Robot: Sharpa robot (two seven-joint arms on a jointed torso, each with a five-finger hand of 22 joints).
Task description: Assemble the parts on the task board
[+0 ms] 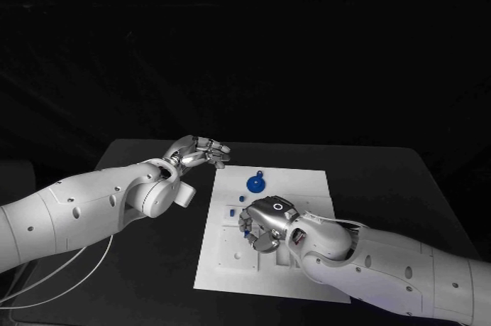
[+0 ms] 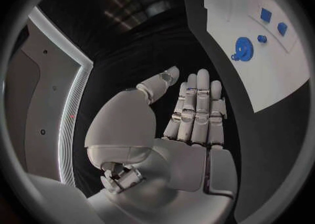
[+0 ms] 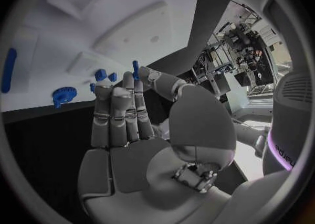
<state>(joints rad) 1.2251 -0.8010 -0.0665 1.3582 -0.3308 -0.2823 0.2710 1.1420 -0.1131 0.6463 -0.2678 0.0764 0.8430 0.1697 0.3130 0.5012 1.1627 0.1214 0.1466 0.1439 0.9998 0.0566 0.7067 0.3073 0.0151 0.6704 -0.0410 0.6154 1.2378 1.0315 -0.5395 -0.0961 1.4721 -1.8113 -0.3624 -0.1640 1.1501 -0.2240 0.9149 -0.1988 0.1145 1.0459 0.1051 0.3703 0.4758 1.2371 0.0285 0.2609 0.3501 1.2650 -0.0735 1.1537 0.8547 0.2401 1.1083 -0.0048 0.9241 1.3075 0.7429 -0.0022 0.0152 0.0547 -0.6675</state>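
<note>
Our right hand (image 1: 268, 223) hovers over the white board (image 1: 307, 187), pinching a small blue peg (image 3: 135, 69); next we seat it. Our left hand (image 1: 197, 153) waits open beside the board.

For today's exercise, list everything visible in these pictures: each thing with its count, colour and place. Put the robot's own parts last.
Table: one, black, under everything.
Task board: one, white, middle of the table.
Gear: one, blue, on the board's far part.
Small parts: several, blue, on the board between the gear and the right hand; exact count unclear.
Pin: one, blue, pinched at the right hand's fingertips.
Left hand: one, silver, over the table beside the board's far left corner, holding nothing.
Right hand: one, silver, over the board's middle.
</note>
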